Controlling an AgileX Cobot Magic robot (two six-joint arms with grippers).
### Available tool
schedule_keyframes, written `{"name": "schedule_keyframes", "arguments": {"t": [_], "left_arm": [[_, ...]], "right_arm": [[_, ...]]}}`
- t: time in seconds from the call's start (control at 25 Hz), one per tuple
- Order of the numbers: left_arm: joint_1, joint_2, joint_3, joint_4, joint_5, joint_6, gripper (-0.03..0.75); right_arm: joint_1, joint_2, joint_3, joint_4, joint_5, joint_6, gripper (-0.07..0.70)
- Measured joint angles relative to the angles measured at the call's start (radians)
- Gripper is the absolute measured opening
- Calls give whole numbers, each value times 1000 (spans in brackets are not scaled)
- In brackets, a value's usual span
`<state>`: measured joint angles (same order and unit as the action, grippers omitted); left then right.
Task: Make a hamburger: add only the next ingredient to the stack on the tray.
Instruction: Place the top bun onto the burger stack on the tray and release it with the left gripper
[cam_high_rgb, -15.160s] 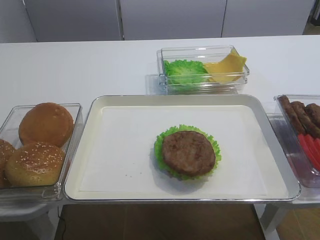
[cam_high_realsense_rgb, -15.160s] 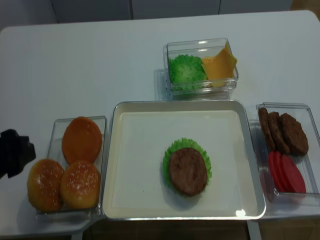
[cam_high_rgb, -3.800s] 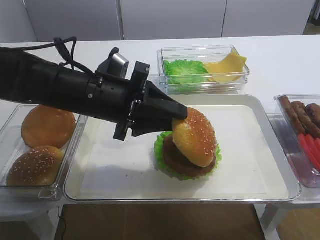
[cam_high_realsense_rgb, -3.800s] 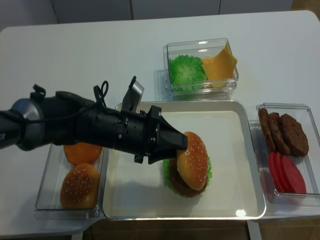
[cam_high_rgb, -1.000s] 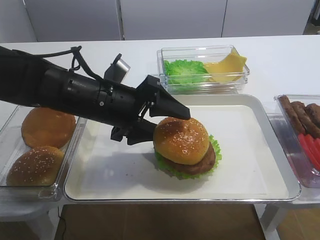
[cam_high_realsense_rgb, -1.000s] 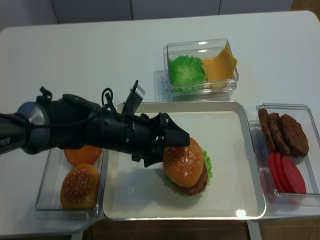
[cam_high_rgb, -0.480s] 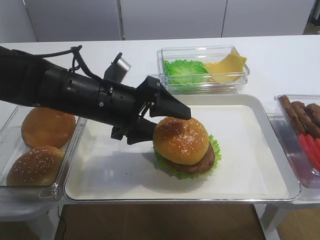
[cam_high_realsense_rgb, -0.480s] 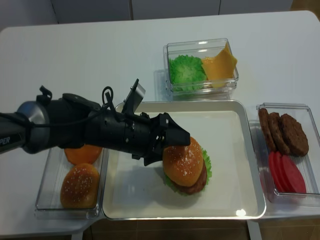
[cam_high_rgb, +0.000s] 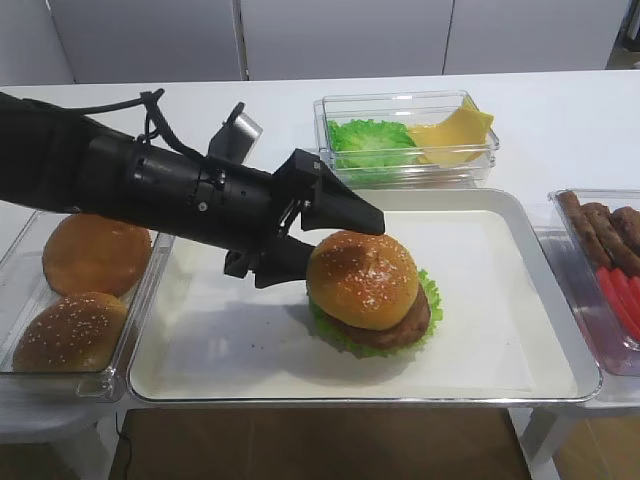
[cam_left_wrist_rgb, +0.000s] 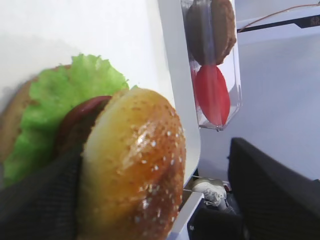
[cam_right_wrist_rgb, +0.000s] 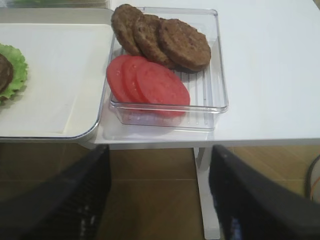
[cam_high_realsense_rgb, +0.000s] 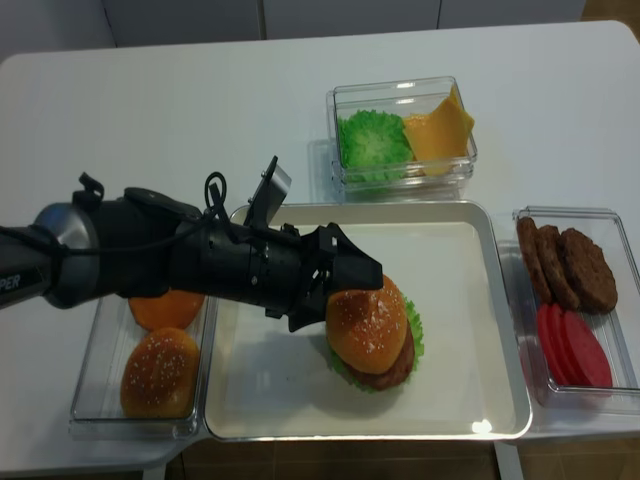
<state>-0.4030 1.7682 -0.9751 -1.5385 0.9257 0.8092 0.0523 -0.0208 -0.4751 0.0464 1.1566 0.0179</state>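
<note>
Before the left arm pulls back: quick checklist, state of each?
1. Sesame bun on the patty: ok, it sits a bit off-centre toward the arm.
2. Left gripper open: ok, fingers spread at the bun's edge.
3. Fingers clear of the bun: cannot tell, they sit right against it.
4. Stack inside the tray: ok.
5. Lettuce under the patty: ok.
6. Right gripper clear of the tray: ok, parked off the table's edge, open.

Bright, even overhead light; soft shadow under the arm on the tray (cam_high_rgb: 250, 330), a small glare spot at its rim, close bun (cam_left_wrist_rgb: 135, 170) blurred.
</note>
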Motion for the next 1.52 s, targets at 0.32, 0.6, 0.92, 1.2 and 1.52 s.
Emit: {"name": "schedule_keyframes", "arguments": {"t": [0.32,0.6,0.92,1.2,1.52], "left_arm": [[0,-46,0,75,-53,-30,610],[0,-53,0,132,-67,-70,610],[2,-76,0,172,-89,-81,610],[2,-76,0,174,-74,-92,608],[2,-76,0,172,-61,-98,607]], "right_arm": [[0,0,0,0,0,0,467],[0,0,0,0,0,0,467],[0,0,0,0,0,0,467],[0,0,0,0,0,10,467],[0,0,0,0,0,10,468]]}}
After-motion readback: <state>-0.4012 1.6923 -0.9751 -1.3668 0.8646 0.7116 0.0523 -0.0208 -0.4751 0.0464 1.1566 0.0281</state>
